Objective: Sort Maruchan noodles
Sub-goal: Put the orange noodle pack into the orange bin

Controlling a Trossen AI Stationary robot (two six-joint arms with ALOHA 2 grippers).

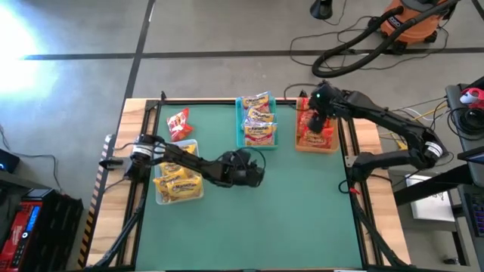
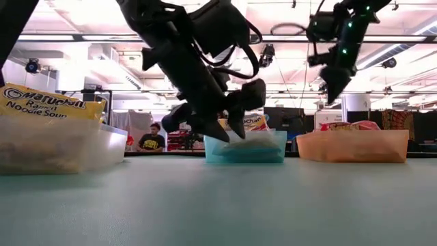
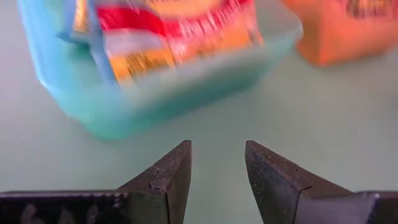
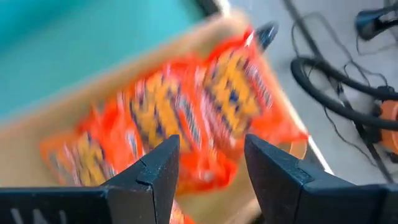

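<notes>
Item 1. Green-topped bench (image 1: 287, 219) with a pale wooden border; the near half carries nothing but arm shadow.

Item 2. Clear rectangular plastic tray (image 1: 178, 183) at the bench's left side, holding yellow crinkly Maruchan ramen packets (image 1: 179, 185); the low view shows one packet (image 2: 51, 104) above the tray's rim.

Item 3. Left pincer (image 1: 253, 171), dark, two-fingered, low over the bench's middle, just in front of the teal tray. Its fingers (image 3: 168, 177) stand apart with bare green surface between them; nothing is gripped.

Item 4. One red crinkly ramen packet (image 1: 178, 124) lying loose on the bench beyond the clear tray, near the far left corner.

Item 5. Teal rectangular plastic tray (image 1: 243, 136) at the far edge, centre, holding orange-yellow packets with a pink band (image 1: 259, 119).

Item 6. Tan rectangular tray (image 1: 315, 145) just right of the teal one, holding red-orange packets (image 1: 311, 134).

Item 7. Right pincer (image 1: 319, 121) above the tan tray, fingers (image 4: 155, 171) parted and empty, the red-orange packets below them.

Item 8. Orange shop vacuum (image 1: 412, 23) with black hose on the floor beyond the bench.
</notes>
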